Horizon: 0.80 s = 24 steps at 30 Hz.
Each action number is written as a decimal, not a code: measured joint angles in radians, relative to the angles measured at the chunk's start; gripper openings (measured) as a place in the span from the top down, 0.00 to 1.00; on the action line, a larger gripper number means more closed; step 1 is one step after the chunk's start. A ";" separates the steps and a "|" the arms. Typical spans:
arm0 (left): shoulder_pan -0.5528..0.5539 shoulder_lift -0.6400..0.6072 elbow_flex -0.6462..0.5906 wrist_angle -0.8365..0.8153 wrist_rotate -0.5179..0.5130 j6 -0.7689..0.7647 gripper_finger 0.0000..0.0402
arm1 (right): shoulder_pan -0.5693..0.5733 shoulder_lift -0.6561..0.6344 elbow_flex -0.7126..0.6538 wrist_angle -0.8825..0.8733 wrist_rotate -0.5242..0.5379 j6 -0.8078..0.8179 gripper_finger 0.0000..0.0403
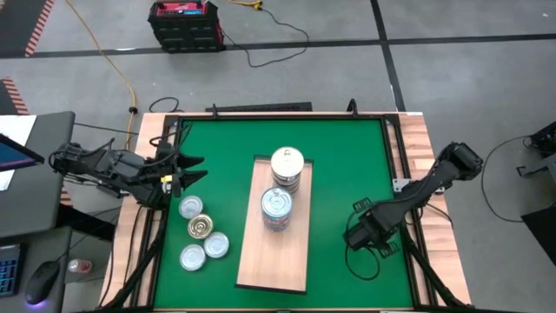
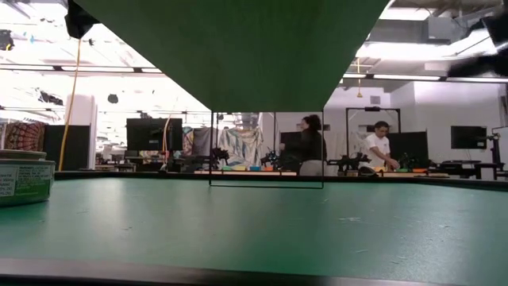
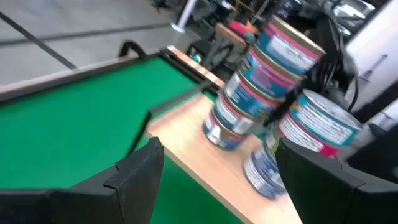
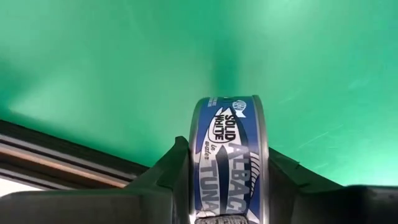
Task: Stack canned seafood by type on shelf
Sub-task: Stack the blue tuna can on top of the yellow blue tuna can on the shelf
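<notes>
The pale wooden shelf [image 1: 261,261] stands lengthwise, raised above the green mat. Two stacks of cans stand on it: a gold-topped stack [image 1: 287,165] toward the far end and a silver-topped stack [image 1: 277,209] in front of it. Several loose cans [image 1: 201,228] stand on the mat left of the shelf. My left gripper [image 1: 187,171] hovers open beyond the loose cans, facing the stacks [image 3: 261,87]. My right gripper [image 1: 363,232] is low over the mat right of the shelf, shut on a blue tuna can [image 4: 230,143]; in the high view the gripper hides that can. My right gripper [image 4: 227,165] pinches the blue tuna can between its two fingers [image 4: 168,177], one on each flat end, so the labelled side wall [image 4: 227,124] faces the camera. The can sits on edge in the hold, over the green mat. Whether it touches the mat I cannot tell.
The mat [image 1: 347,156] is bordered by a black frame and a wooden table rim [image 1: 421,139]. One can [image 2: 24,179] shows at the low view's left edge. People stand at benches in the room behind [image 2: 305,151]. Cables hang near the right arm.
</notes>
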<state>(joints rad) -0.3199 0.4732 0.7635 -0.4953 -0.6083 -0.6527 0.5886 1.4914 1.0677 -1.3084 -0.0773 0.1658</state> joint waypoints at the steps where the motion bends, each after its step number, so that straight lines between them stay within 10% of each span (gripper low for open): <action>1: 0.000 0.005 0.000 -0.005 0.011 -0.012 0.26 | -0.004 0.000 0.044 -0.026 0.009 0.010 0.61; 13: 0.001 0.089 0.080 -0.025 0.060 0.055 0.26 | -0.034 0.000 0.656 0.065 0.328 -0.143 0.58; 24: 0.001 0.164 0.228 -0.039 0.119 0.094 0.26 | -0.036 0.042 0.722 0.554 0.762 -0.577 0.57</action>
<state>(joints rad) -0.3191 0.6368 0.9911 -0.5347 -0.4891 -0.5590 0.5526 1.5335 1.7893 -0.7541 0.6844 -0.4115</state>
